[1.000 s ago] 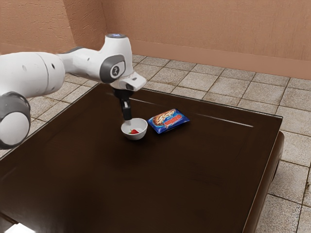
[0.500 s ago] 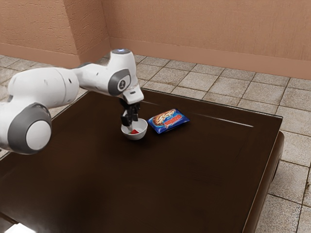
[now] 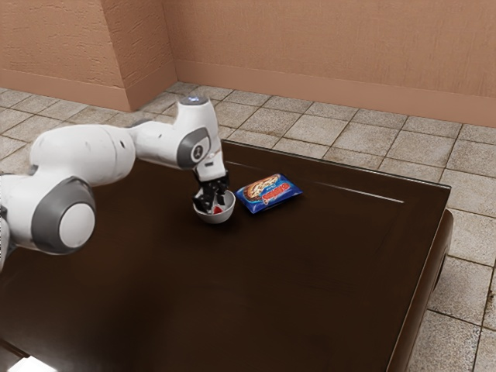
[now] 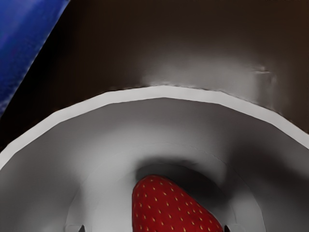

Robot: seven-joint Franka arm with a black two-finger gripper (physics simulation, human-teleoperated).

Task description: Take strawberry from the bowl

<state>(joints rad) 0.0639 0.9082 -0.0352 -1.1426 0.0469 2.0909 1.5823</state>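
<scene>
Inside the white bowl (image 3: pixel 213 218), between the spread fingers (image 3: pixel 204 203) of our gripper (image 3: pixel 215 201), lies the strawberry (image 4: pixel 166 208). We have the hand down at the bowl, its fingertips reaching in past the rim. They stand apart: in the wrist view one dark tip is well clear of the fruit, while the other is close against it, and we cannot tell whether that one touches.

We count one strawberry, one bowl and one blue packet (image 3: pixel 268 194) with a food picture on its front, all on one dark brown table (image 3: pixel 256 294). The packet lies flat, just beside the bowl, toward the exterior view's right.

Our fingers hide some of the bowl and fruit in the exterior view, leaving a small red patch. The wrist view's edge cuts off part of the strawberry, the bowl and the packet, and leaves us mere slivers of the fingertips. At the exterior view's lower left corner a bright white thing (image 3: pixel 32 366) is cut off, too little of it for us to name.
</scene>
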